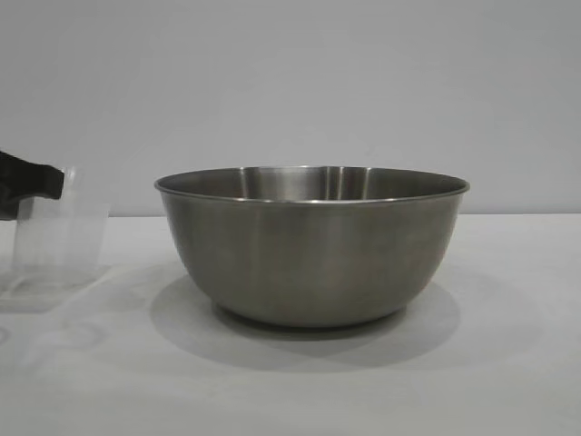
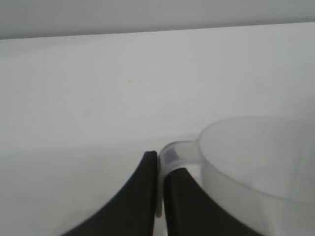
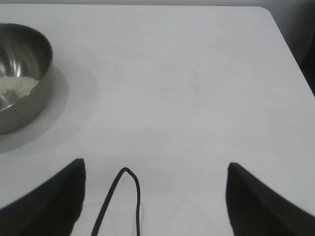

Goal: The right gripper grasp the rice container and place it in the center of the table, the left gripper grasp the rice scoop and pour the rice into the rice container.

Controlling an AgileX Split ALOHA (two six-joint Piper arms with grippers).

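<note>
The rice container, a wide steel bowl, stands in the middle of the white table. In the right wrist view a pale patch of rice lies in the bowl. The rice scoop, a clear plastic cup, stands upright at the far left and looks empty. My left gripper has its two fingers pressed on either side of the scoop's loop handle; only its black tip shows in the exterior view. My right gripper hangs open over bare table, well away from the bowl.
A thin black cable loop hangs between the right gripper's fingers. The table's far corner and edge show in the right wrist view, with a dark drop beyond.
</note>
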